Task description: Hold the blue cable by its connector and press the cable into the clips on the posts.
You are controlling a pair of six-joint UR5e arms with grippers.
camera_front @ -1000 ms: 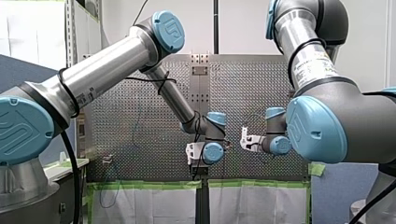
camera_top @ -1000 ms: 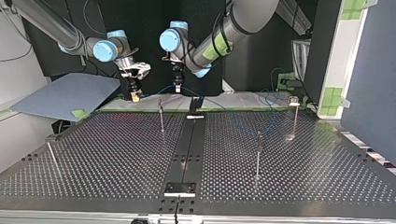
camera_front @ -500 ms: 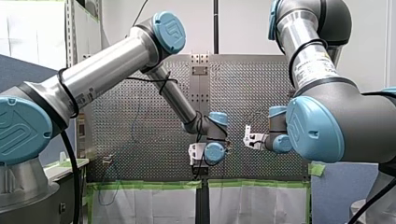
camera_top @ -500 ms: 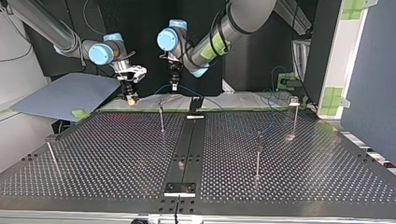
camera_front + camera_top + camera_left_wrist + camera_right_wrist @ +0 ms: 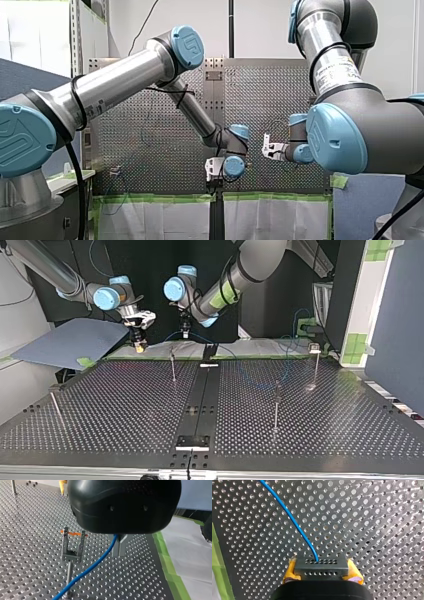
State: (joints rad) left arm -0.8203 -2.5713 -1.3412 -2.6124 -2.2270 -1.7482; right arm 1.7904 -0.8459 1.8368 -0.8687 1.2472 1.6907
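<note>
In the right wrist view my right gripper [image 5: 322,565] is shut on the black connector [image 5: 321,573], one yellow pad [image 5: 290,572] on each side. The blue cable [image 5: 292,521] leaves the connector and runs ahead over the perforated table. In the left wrist view my left gripper [image 5: 119,547] has its metal fingers shut on the blue cable [image 5: 96,563], which slopes down past a clip post [image 5: 72,553] beside it, outside the clip. In the top view my right gripper [image 5: 139,343] hangs at the far left and my left gripper [image 5: 185,332] beside it, above the post [image 5: 172,362].
More clip posts stand on the table [image 5: 125,405]: one at the right middle [image 5: 276,407], one at the far right [image 5: 315,362], one at the near left [image 5: 55,407]. A black centre strip [image 5: 200,400] runs across. Green tape [image 5: 170,565] marks the table edge.
Both grippers have shifted a little toward the top view's left, carrying the cable. My left arm's wrist has dropped slightly in the front view. Both grips are unchanged.
</note>
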